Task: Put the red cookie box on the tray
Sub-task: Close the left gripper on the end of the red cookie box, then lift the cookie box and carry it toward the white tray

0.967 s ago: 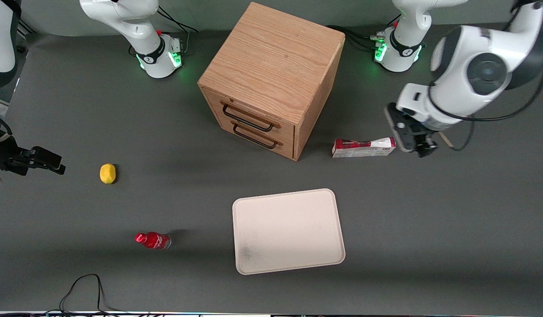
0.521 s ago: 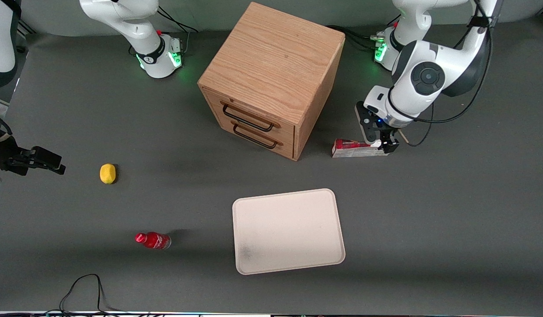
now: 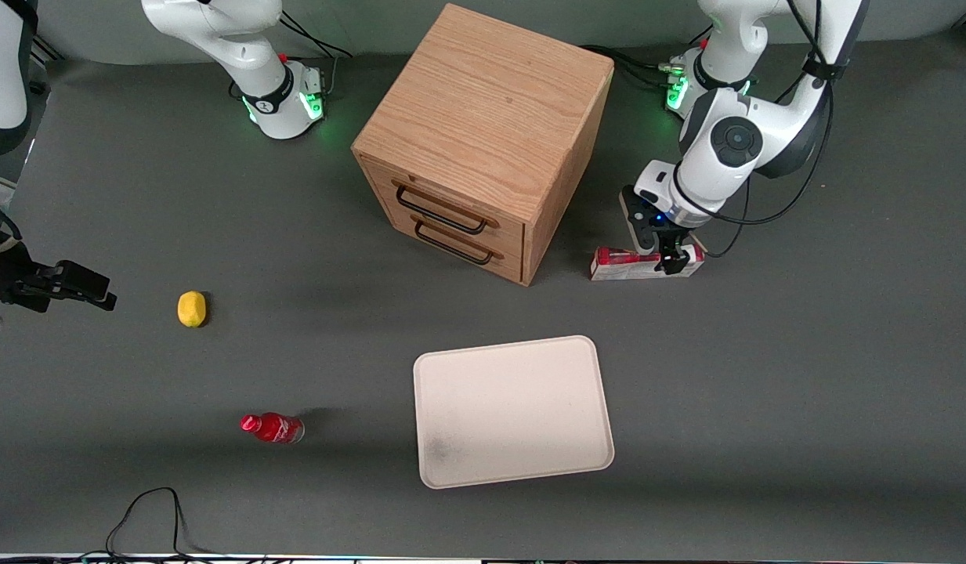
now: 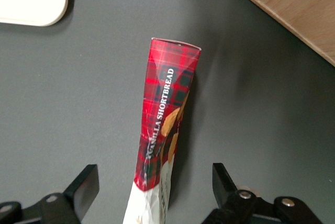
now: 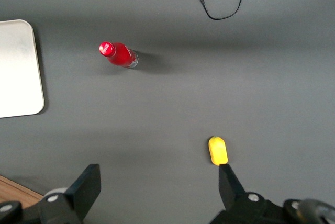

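The hand (image 3: 664, 254) has slid along the red cookie box (image 3: 645, 263), now straddling it wide open, gripping nothing. Grasping step: next, close, lift, carry toward the tray (image 3: 512, 411) at seven o'clock.

Red cookie box (image 4: 163, 114): red tartan with dark green-black crossing bands, white lettering along its length, tan cookie pictures, white end section. Tray (image 3: 512, 411): pale cream, faint grey smudge near one corner. Drawer cabinet (image 3: 483, 133): light oak wood grain, two dark handles (image 3: 443, 223) on tan fronts. Counter (image 3: 765, 376): matte dark grey. Gripper (image 3: 671, 258): black, just above the red cookie box at its white end; black fingers (image 4: 84, 187) spread on either side of the carton. Left arm (image 3: 733, 149): white shell, dark grey joint disc. Small bottle (image 3: 273, 428): red with white marking. Lemon (image 3: 191, 308): yellow.
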